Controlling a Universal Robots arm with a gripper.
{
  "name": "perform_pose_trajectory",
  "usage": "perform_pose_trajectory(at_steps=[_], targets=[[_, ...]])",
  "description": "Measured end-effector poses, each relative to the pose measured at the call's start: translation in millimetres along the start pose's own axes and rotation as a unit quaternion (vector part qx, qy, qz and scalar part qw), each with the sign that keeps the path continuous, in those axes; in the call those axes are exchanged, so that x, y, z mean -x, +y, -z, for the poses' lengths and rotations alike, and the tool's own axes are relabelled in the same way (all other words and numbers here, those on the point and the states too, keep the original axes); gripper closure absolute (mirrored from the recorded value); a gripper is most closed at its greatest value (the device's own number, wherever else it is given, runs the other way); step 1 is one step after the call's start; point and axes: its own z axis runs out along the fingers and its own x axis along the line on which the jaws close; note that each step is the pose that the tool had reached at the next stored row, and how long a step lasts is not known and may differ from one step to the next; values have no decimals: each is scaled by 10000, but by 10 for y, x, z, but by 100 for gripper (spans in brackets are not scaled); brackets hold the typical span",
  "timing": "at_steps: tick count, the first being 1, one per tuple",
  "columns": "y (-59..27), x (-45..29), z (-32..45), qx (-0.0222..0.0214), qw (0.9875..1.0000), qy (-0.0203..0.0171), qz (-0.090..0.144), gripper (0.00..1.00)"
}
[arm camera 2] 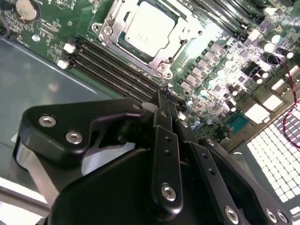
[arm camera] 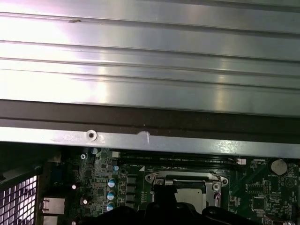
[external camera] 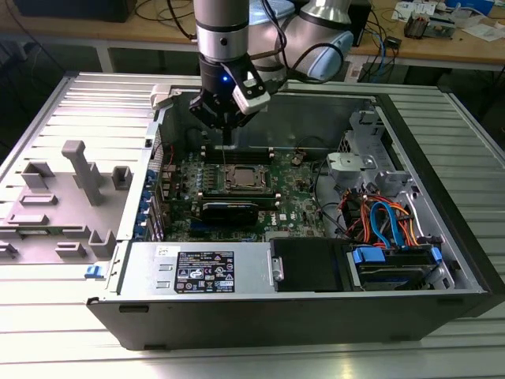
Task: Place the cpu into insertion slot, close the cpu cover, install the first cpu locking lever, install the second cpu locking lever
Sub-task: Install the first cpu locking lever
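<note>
Dull silver-grey, the cpu [external camera: 241, 178] lies flat inside the insertion slot [external camera: 223, 188], near the middle of the green motherboard [external camera: 304, 207] in the open computer case [external camera: 442, 162]. In the second wrist view I see the cpu [arm camera 2: 149, 32] framed by the cpu cover [arm camera 2: 174, 47], which lies down flat around it with the chip's top showing through the window. The slot's metal rim [arm camera 2: 107, 31] carries screws at its corners. I cannot make out how the locking levers sit. In the exterior view my gripper [external camera: 226, 134] hangs at twelve o'clock from the slot, above the board, touching nothing I can see. In the second wrist view the gripper [arm camera 2: 162, 96] has its two black fingers [arm camera 2: 165, 140] drawn together to one narrow tip with no gap and nothing between them, poised over the long black memory slots [arm camera 2: 112, 65] just beside the socket. In the first wrist view the cpu [arm camera: 190, 193] shows pale inside its frame. From the slot in the exterior view, a black card [external camera: 229, 212] lies at six o'clock and a grey labelled box [external camera: 201, 272] beyond it. Blue and orange cables [external camera: 387, 221] sit at four o'clock, and a grey moulded tray [external camera: 71, 189] rests at nine o'clock, outside the case on the slatted metal table [external camera: 79, 339].
</note>
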Motion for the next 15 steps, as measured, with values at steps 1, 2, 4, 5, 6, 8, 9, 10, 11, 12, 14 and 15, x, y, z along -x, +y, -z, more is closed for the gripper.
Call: perform_pose_trajectory(at_steps=[1,2,4,5,6,8,9,10,11,12,14,15], targets=[[2,-27,-2,1,10000,-1,0,89],[3,-40,-4,2,10000,-1,0,89],[3,-50,-8,1,10000,-1,0,89],[4,-64,-13,1,10000,-1,0,89],[4,-74,-16,1,10000,-1,0,89],[6,-100,-22,2,10000,-1,0,89],[6,-108,-25,2,10000,-1,0,89],[6,-108,-25,0,10000,0,0,89],[4,-109,-29,1,10000,0,0,89],[3,-108,-35,2,10000,-1,0,89],[1,-82,-46,1,10000,7,0,89],[0,-62,-52,2,10000,13,-1,89]])
